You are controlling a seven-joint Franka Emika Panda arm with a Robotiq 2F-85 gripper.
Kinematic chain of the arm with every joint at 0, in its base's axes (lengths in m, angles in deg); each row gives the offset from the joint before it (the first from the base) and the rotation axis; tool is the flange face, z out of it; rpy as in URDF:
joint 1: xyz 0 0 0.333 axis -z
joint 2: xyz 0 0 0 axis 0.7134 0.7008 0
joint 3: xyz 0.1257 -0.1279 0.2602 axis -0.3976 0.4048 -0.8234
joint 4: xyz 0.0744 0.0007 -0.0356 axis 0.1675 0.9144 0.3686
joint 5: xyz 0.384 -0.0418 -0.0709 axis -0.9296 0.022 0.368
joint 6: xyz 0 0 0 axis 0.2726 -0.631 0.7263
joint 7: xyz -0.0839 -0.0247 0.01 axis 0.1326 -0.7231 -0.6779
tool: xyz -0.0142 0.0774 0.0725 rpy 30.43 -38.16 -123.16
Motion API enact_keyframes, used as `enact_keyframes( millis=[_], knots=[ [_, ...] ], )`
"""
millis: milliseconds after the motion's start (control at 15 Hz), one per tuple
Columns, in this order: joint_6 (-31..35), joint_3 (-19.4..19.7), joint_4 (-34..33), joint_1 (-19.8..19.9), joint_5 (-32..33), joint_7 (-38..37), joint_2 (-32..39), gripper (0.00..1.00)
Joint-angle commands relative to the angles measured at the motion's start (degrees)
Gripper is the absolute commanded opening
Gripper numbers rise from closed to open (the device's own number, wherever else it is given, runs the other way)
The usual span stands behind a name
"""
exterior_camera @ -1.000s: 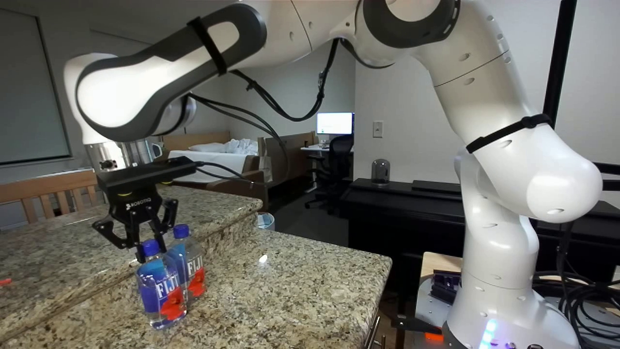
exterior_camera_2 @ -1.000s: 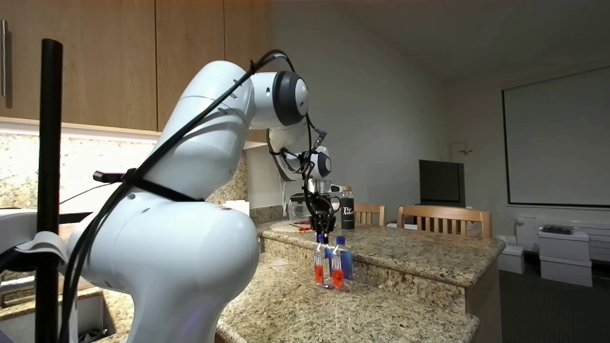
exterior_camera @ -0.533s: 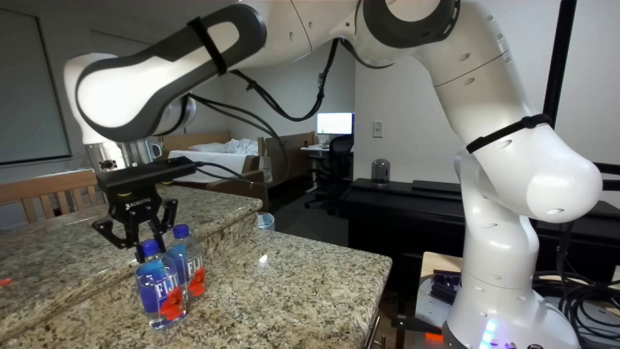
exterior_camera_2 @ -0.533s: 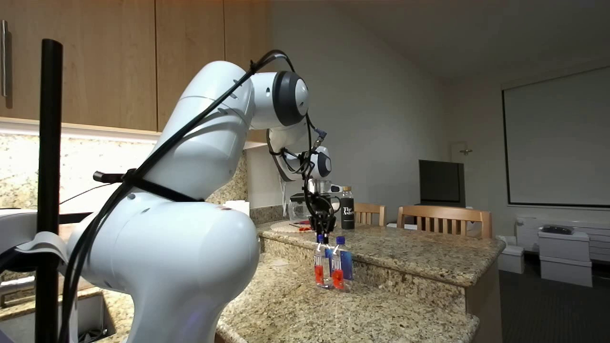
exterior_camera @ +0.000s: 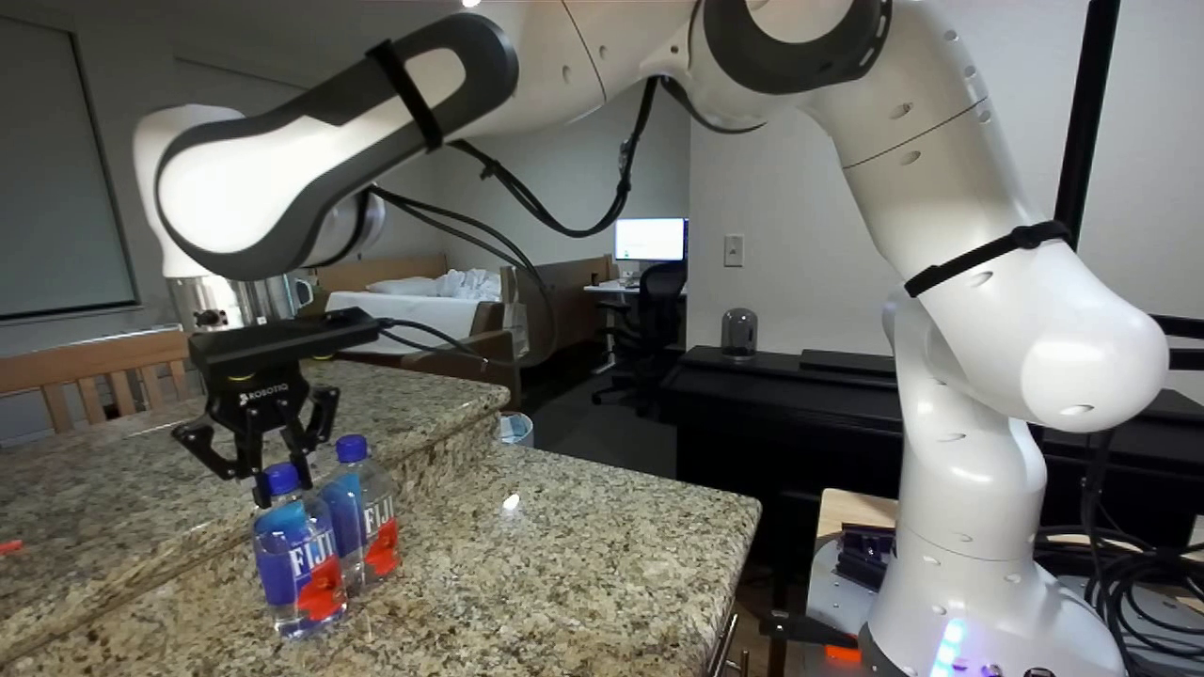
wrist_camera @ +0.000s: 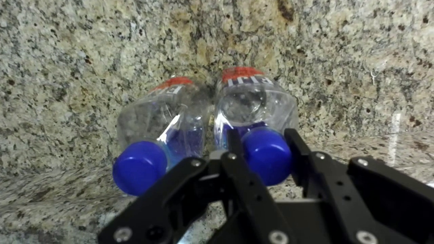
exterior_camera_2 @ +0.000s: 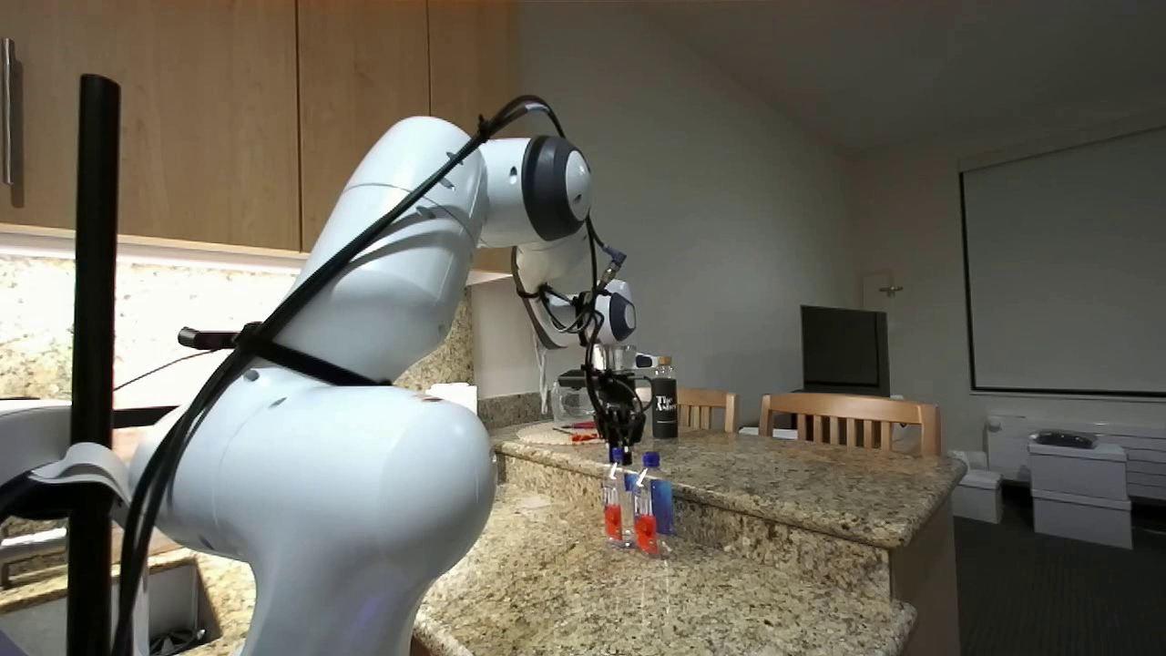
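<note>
Blue cap (wrist_camera: 268, 156) pinched between black fingers (wrist_camera: 234, 144): the gripper (wrist_camera: 263, 139) clamps the Fiji bottle (exterior_camera: 296, 564) by its top, and here it is, just beside a second bottle (exterior_camera: 376, 527), near the raised granite ledge (exterior_camera_2: 783, 478).

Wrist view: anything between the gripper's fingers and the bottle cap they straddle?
Nothing visible: the gripper sits directly astride the blue cap, one finger on each side. The neighbouring bottle stands close by at picture left, outside the grip.
</note>
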State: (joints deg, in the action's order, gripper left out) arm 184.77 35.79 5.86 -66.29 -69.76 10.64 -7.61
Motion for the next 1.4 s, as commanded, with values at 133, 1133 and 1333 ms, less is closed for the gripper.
enact_keyframes(
  millis=[133,1133,1333],
  knots=[
    [1.86,-0.95,1.92,2.40,-2.30,5.35,-1.01,0.16],
    [1.77,-1.57,1.65,5.47,-9.47,13.78,0.04,0.16],
    [1.01,-1.61,1.29,5.19,-9.21,14.10,0.12,0.16]
  ],
)
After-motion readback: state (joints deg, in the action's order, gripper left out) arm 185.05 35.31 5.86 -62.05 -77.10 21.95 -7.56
